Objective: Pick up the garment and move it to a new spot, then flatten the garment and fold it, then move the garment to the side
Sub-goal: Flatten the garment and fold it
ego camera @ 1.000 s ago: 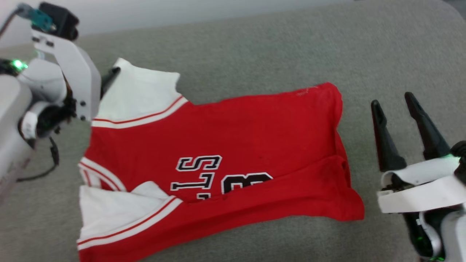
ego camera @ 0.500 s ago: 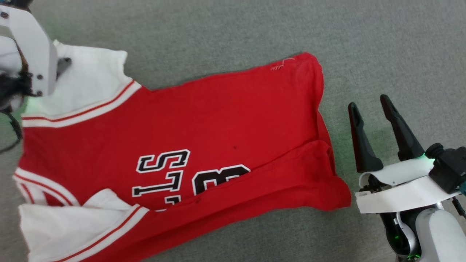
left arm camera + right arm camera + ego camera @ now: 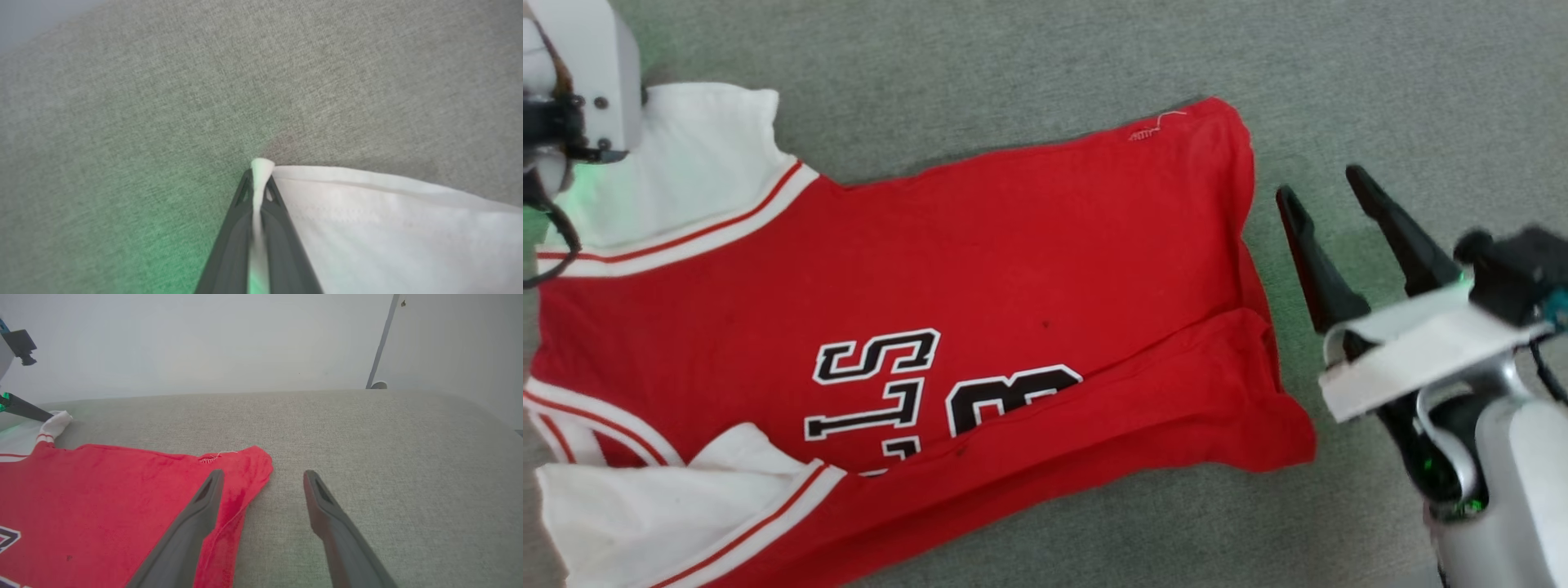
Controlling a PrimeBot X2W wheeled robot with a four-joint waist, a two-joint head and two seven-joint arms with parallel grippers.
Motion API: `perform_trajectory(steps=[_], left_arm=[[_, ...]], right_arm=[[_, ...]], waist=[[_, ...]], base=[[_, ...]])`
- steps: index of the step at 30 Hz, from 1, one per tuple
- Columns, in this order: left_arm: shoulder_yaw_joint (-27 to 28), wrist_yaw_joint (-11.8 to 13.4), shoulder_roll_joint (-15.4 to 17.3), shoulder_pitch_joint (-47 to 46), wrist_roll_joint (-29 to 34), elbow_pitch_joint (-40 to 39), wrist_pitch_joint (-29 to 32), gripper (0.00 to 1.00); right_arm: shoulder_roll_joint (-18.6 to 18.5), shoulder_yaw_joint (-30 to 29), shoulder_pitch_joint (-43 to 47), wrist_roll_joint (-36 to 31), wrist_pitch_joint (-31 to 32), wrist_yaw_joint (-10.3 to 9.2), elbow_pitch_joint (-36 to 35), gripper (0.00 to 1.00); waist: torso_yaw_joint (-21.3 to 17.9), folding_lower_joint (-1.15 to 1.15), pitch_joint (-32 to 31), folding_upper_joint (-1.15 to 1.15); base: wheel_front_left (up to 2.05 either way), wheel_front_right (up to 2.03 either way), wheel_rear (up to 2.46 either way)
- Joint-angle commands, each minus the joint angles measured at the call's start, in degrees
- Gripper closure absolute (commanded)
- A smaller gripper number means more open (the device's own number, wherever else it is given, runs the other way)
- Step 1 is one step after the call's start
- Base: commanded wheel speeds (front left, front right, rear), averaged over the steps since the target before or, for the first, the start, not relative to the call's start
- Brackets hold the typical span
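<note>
STAGE: flattening – folding judged unfinished | garment (image 3: 1013,269): spread on grey cushion (image 3: 1029,57), one long edge lapped over | left gripper (image 3: 258,179): clamped on white sleeve (image 3: 388,228) corner | right gripper (image 3: 1321,181): jaws apart, empty – hem just beside its left finger | REMAINING: smooth, fold, set aside

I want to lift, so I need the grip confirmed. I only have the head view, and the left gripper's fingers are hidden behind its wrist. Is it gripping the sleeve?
Observer: Yes. In the left wrist view the left gripper is shut on the white sleeve edge of the garment, a tuft poking past the tips.
Operator: What lies past the garment on the far side?
Observer: The right wrist view, looking along the open right gripper, shows the grey surface running to a far edge, then a pale wall.
</note>
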Motion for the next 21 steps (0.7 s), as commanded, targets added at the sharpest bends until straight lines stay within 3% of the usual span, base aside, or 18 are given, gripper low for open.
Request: perform_trajectory(steps=[1,12,20,21], left_arm=[[-2.3,-0.3,-1.4,4.8,-0.2,1.5,1.5,1.0],[-2.5,-1.0,-4.9,2.5,0.2,2.3,0.4,1.0],[-2.5,-1.6,-7.2,1.3,0.3,3.4,-0.8,1.0],[-2.5,-1.5,-7.5,1.3,0.3,3.6,-1.0,1.0]], right_arm=[[0.1,0.1,-1.3,0.6,0.7,-0.05,0.3,0.0],[-3.1,4.2,-17.0,2.9,19.2,-0.06,14.2,0.0],[-2.4,10.0,-25.4,8.6,34.1,-0.05,26.2,0.0],[-2.6,11.1,-26.0,9.1,36.3,-0.04,27.5,0.14]], waist=[[0.4,0.0,0.0,0.0],[3.3,0.0,0.5,0.0],[4.6,0.0,1.1,0.0],[4.7,0.0,1.1,0.0]], base=[[0.0,0.0,0.0],[0.0,0.0,0.0],[0.0,0.0,0.0],[0.0,0.0,0.0]])
